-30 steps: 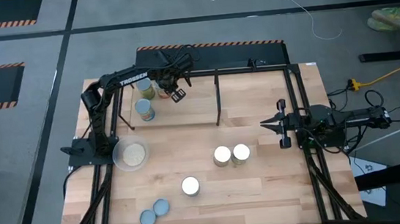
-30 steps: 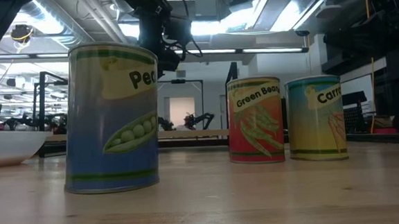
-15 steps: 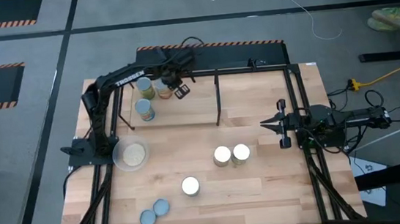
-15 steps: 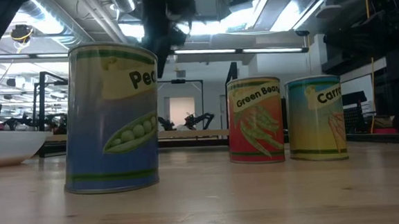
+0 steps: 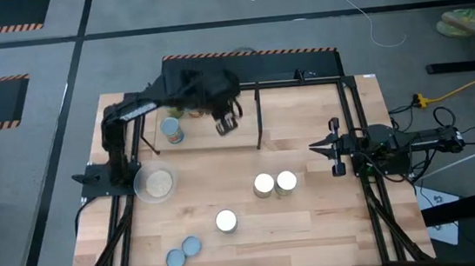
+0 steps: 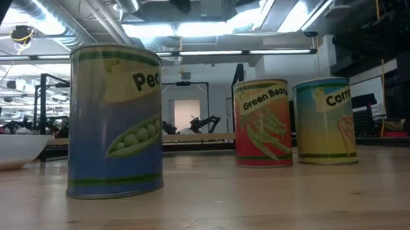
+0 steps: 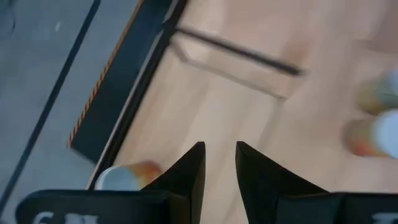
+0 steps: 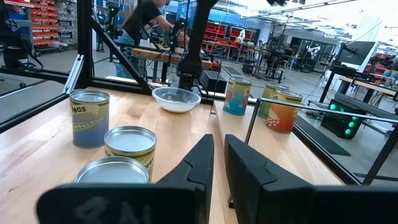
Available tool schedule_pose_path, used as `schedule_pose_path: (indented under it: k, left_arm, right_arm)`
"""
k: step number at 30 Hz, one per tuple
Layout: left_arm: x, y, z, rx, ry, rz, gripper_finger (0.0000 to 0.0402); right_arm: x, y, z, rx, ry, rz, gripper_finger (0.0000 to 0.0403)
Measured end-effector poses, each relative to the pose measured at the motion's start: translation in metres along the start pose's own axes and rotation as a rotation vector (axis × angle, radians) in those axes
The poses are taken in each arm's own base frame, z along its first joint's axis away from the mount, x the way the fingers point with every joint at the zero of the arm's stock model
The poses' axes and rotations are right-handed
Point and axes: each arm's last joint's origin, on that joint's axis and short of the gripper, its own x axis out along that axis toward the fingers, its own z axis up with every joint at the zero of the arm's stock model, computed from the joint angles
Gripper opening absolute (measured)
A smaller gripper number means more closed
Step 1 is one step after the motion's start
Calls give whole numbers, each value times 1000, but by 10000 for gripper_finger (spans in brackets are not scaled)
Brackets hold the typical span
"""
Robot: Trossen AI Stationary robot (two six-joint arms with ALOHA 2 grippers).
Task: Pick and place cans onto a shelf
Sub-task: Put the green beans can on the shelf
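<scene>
Three cans stand on the shelf (image 5: pixel 255 86) at the far left: a blue-labelled one (image 5: pixel 172 130), a green-yellow-labelled one and an orange-labelled one (image 8: pixel 283 112). Three white-topped cans (image 5: pixel 264 184), (image 5: pixel 286 181), (image 5: pixel 226 220) and two grey-blue-topped ones (image 5: pixel 183 251) stand on the table. My left gripper (image 5: pixel 229 123) hovers over the shelf, right of its cans, fingers a little apart and empty (image 7: pixel 220 149). My right gripper (image 5: pixel 316 149) waits at the table's right, shut and empty, pointing toward the table's left.
A pale round dish (image 5: pixel 156 184) sits at the table's left by the left arm's base. A black upright post (image 5: pixel 258 118) of the shelf stands just right of my left gripper. In the low view the peas (image 6: pixel 113 120), green beans (image 6: pixel 262 123) and carrots (image 6: pixel 324 122) cans stand close.
My left gripper has drawn away from the cans on the shelf, going toward the table's right edge and a little toward the near edge. It has turned about and risen out of the top of the low view. The cans have stayed in place.
</scene>
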Motion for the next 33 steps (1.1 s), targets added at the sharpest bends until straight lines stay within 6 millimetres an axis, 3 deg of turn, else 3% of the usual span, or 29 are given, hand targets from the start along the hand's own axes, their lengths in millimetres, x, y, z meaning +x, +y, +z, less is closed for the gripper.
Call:
schedule_pose_path:
  k: [8, 13, 17, 24, 33]
  left_arm:
    - [-28, -91, -32, 142, -49, 30, 82]
    - [-20, -152, -75, 192, -15, 88, 82]
    - [-6, -187, -117, 206, 6, 162, 82]
    - [5, -221, -169, 108, 1, 172, 82]
    - [-1, -249, -189, -93, -16, 1, 82]
  right_arm:
    - [0, 0, 0, 4, -1, 0, 45]
    - [0, 0, 0, 4, -2, 0, 45]
    - [0, 0, 1, 4, -8, -1, 45]
    - [-1, -2, 14, 14, -140, -24, 45]
    - [-4, -5, 28, 43, -297, -50, 46]
